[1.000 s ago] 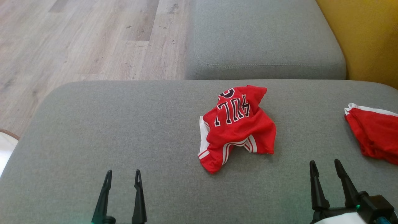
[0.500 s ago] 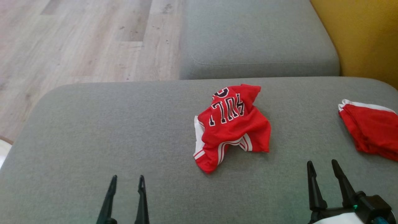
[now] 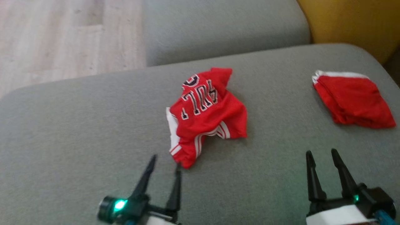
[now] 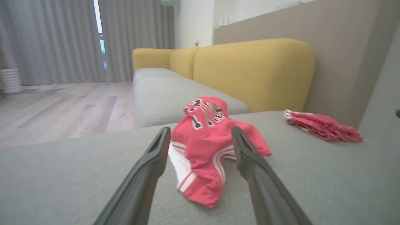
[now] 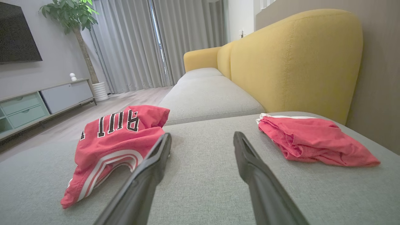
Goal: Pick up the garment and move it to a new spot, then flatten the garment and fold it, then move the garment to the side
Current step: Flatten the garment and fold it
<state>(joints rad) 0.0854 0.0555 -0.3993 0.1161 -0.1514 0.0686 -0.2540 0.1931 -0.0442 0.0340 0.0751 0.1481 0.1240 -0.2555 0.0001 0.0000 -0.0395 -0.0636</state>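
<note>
Garment (image 3: 206, 115) is sitting crumpled roughly in the middle of the big grey cushion (image 3: 78, 131), which is pretty much the whole work area. Behind that is a second grey cushion (image 3: 218, 28), with a yellow backrest (image 3: 350, 22) along its right side and pale wood floor (image 3: 62, 37) off to the left. The right wrist view also catches grey curtains (image 5: 140, 43) at the far end of the room. The garment itself is a red jersey bunched into a loose heap. It has black letters with white outlines on the upper part (upside down from the head camera), red and white striped trim curling along the near edge, and a bit of white showing on its left. Over to the right, well apart from it, there's a smaller red cloth (image 3: 353, 98) with a white edge, lying fairly flat near the cushion's right end. The left tool (image 3: 166, 161) is released, fingers spread wide, low over the cushion right at the jersey's near corner. From the head camera one fingertip looks like it's at the fabric, but I can't tell if it's actually touching. In the left wrist view the heap sits between and beyond the two fingers (image 4: 147, 168). The right tool (image 3: 321, 152) is released too, holding nothing, over bare cushion between the two red pieces and touching neither.
</note>
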